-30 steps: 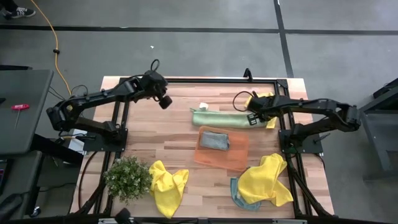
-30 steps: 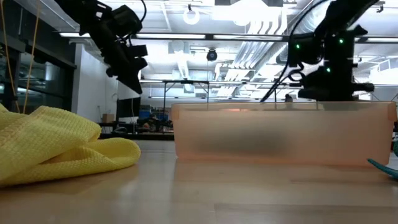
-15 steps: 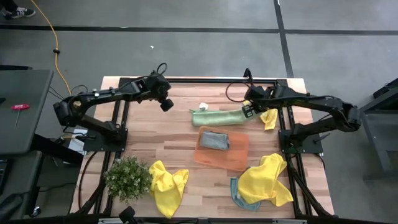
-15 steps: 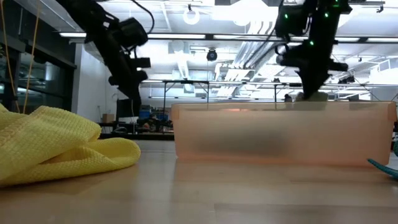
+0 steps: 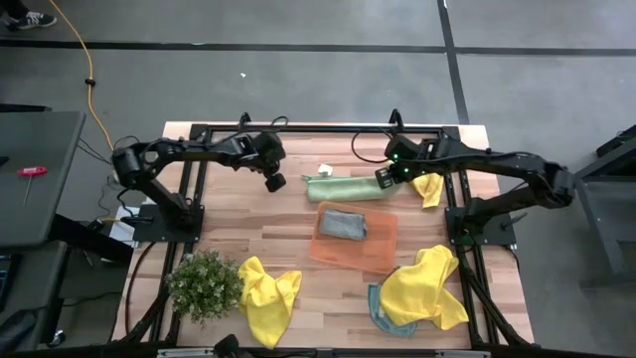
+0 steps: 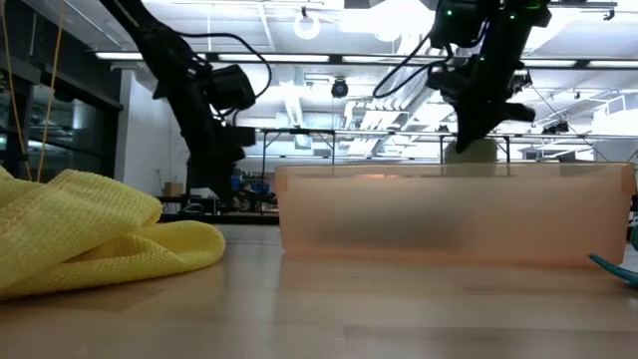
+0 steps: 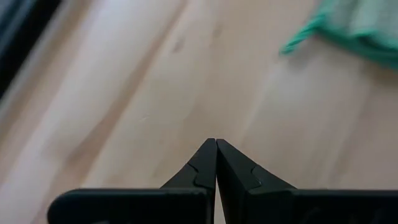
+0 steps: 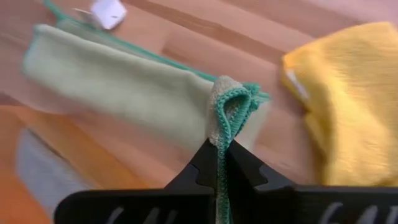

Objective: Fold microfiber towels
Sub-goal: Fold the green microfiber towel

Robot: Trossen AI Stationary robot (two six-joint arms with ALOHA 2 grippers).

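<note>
A pale green towel [image 5: 340, 188], folded into a long strip, lies at the far middle of the table. My right gripper [image 8: 219, 144] is shut on its right end, which is raised off the wood [image 6: 477, 151]. My left gripper [image 5: 277, 182] is shut with nothing in it. It hangs over bare wood just left of the strip's left end [image 7: 311, 28]. A grey-blue folded towel [image 5: 343, 223] lies on the orange mat [image 5: 383, 249]. My right gripper pinches the green-trimmed edge [image 8: 229, 111] at the strip's right end between its two fingers. The edge is doubled over into a small loop there. The fingers slant down from above. That end is lifted; the rest of the strip [image 8: 118, 81] lies on the table.
Yellow towels lie at the far right [image 5: 429, 187], the near right [image 5: 422, 286] over a teal one [image 5: 376, 306], and the near left [image 5: 268, 294]. A potted plant [image 5: 204, 284] stands at the near left. A small white tag [image 5: 324, 168] lies beyond the strip.
My left gripper has come down and toward the table's right, nearing the green strip's left end. My right gripper has risen and gone toward the left, lifting the strip's right end; the left end has stayed where it was.
</note>
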